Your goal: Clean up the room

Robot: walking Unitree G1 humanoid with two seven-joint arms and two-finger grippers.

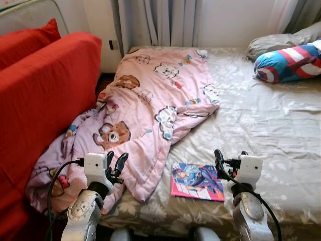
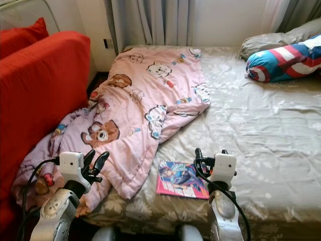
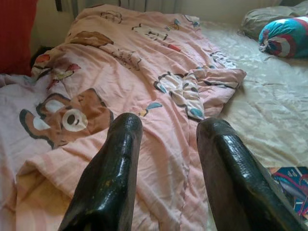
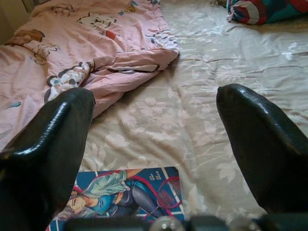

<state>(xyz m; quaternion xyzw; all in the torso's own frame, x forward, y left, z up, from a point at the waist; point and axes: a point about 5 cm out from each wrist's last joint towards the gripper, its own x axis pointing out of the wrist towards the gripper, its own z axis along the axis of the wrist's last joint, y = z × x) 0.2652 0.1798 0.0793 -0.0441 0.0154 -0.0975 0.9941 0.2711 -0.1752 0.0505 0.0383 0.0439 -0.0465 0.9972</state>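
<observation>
Both grippers hover, fingers apart, over the bed's [image 1: 261, 125] near edge.
Left gripper [image 1: 115, 165] overhangs the soft pink quilt [image 1: 150, 105]; right gripper [image 1: 225, 165] flanks the thin, light comic book [image 1: 197, 182] at six o'clock; best pinched by its edge.

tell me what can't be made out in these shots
- Blanket: its lower left end drops off the bed beside the red sofa, behind the left hand in the eye views.
- Book: cover print too small to read.
- Striped pillow: cut by the right edge of the eye views.
</observation>
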